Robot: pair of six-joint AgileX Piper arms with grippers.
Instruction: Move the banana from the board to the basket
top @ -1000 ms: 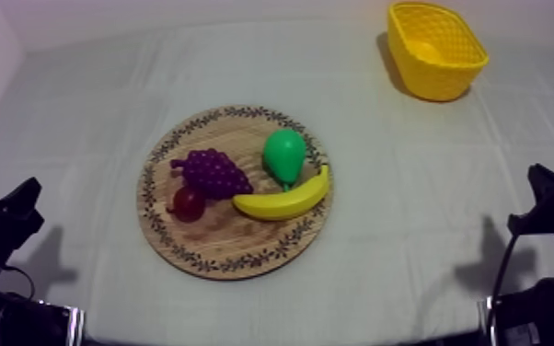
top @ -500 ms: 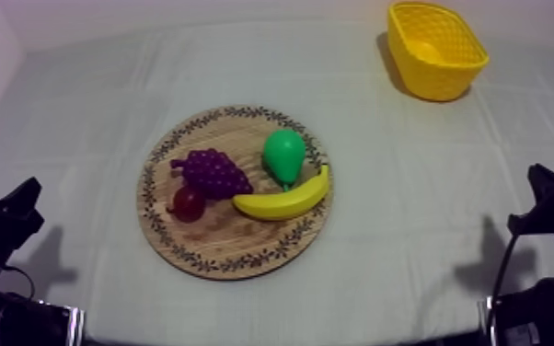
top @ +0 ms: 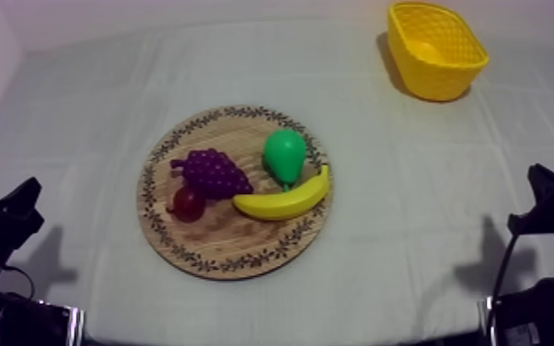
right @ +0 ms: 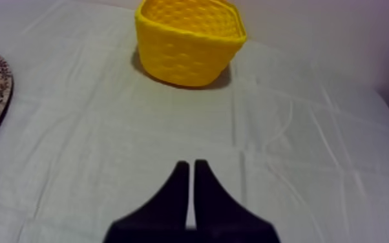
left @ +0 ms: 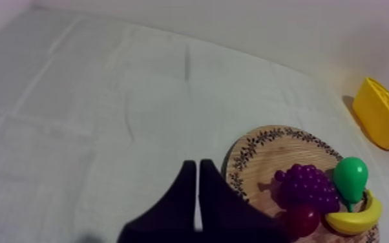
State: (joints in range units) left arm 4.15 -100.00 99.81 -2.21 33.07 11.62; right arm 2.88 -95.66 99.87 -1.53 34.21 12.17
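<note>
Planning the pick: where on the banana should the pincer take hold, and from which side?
Probably the banana at its thick middle, coming straight down from above: it lies flat on the wooden board, so only its narrow width can be spanned. Close across it, minding the pear and grapes close along its far side.

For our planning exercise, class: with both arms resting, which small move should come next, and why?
Probably reach the shut right hand toward the curved yellow toy banana: it lies on the right side of the round wooden board, nearer the yellow woven basket.
</note>
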